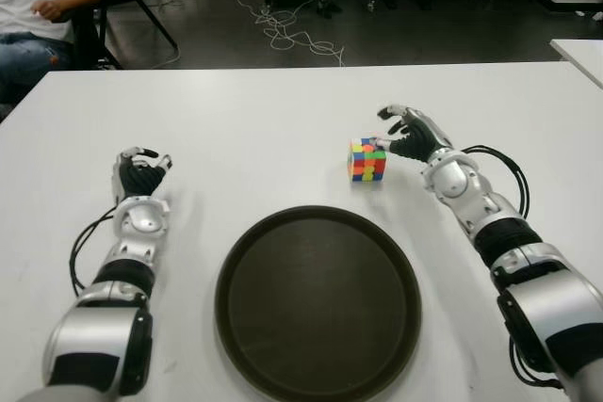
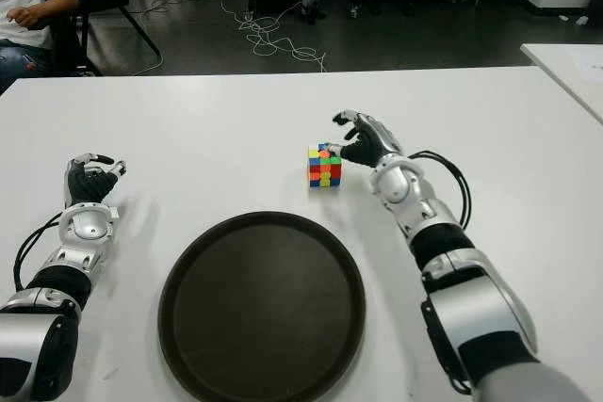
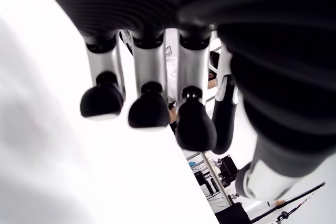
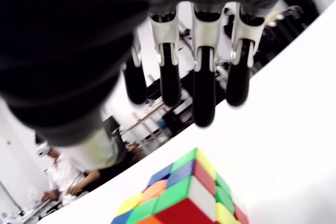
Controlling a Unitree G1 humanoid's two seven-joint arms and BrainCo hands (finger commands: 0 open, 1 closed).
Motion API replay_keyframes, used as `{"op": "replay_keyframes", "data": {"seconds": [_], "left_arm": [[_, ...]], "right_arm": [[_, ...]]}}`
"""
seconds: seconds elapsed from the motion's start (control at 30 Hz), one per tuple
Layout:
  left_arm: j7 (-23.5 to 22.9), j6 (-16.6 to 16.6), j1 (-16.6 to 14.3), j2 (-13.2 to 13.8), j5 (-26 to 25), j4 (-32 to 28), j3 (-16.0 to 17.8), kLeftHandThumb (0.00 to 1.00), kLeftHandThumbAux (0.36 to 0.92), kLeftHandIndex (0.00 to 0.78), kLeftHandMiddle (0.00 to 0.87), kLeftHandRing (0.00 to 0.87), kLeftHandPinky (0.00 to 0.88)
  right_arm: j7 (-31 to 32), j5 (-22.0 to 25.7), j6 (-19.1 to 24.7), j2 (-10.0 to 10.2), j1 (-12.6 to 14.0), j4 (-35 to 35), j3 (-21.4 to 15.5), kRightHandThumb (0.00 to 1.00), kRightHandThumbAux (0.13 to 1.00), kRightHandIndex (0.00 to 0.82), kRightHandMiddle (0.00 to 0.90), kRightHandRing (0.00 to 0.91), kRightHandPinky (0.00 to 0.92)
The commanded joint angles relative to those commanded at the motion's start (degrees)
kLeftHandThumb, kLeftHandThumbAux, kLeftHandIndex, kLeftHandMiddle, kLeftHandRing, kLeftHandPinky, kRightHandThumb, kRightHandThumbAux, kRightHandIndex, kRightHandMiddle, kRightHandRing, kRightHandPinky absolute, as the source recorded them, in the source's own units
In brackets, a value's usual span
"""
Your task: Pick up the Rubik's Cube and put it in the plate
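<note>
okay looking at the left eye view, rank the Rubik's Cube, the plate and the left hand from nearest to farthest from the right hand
1. Rubik's Cube: just to the left of the right hand, whose open fingers are at its top edge.
2. Plate: nearer the robot and to the left of that hand.
3. Left hand: far across the table's left side.

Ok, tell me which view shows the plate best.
The left eye view: the whole dark round plate shows on the white table, nearer than the Rubik's Cube. The right eye view shows it whole too; neither wrist view shows it.
</note>
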Motion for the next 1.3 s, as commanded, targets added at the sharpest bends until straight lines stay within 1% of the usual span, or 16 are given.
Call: {"op": "replay_keyframes", "data": {"seconds": [0.2, 0.5, 0.73, 1.0, 1.07, 1.2, 1.3], "left_arm": [[-0.2, -0.2, 0.0, 0.0, 0.0, -0.2, -0.1, 0.712, 0.701, 0.442, 0.819, 0.821, 0.818], [-0.8, -0.6, 0.2, 0.1, -0.1, -0.3, 0.0, 0.711, 0.702, 0.442, 0.816, 0.819, 0.815], [-0.7, -0.4, 0.1, 0.1, -0.2, 0.0, 0.1, 0.712, 0.701, 0.442, 0.820, 0.819, 0.814], [-0.3, -0.5, 0.1, 0.0, -0.1, 0.0, 0.2, 0.712, 0.701, 0.442, 0.819, 0.820, 0.814], [-0.4, -0.5, 0.1, 0.0, 0.0, 0.1, 0.1, 0.712, 0.701, 0.442, 0.820, 0.820, 0.815], [-0.4, -0.9, 0.2, 0.1, 0.2, 0.2, -0.2, 0.712, 0.701, 0.442, 0.821, 0.822, 0.818], [-0.5, -1.3, 0.2, -0.1, 0.1, 0.2, -0.1, 0.711, 0.702, 0.442, 0.821, 0.822, 0.816]], "right_arm": [[1.8, -0.8, -0.9, -1.3, 0.0, -1.3, 0.8, 0.000, 0.584, 0.000, 0.000, 0.001, 0.001], [2.6, -1.4, -1.6, -2.1, 0.2, -2.2, 1.1, 0.000, 0.547, 0.000, 0.000, 0.000, 0.000], [2.9, -2.3, -0.3, -2.3, 0.2, -2.6, 1.7, 0.000, 0.559, 0.000, 0.000, 0.000, 0.000], [3.3, -2.8, 0.2, -2.6, 0.3, -3.2, 1.9, 0.000, 0.577, 0.000, 0.000, 0.000, 0.000], [3.5, -3.0, 0.4, -2.7, 0.3, -3.4, 2.0, 0.000, 0.571, 0.000, 0.000, 0.000, 0.000], [5.2, -3.7, 1.5, -3.2, -0.2, -4.3, 2.7, 0.000, 0.570, 0.000, 0.000, 0.000, 0.000], [7.3, -5.4, 1.9, -3.8, -1.7, -4.3, 4.3, 0.000, 0.587, 0.000, 0.000, 0.000, 0.000]]}}
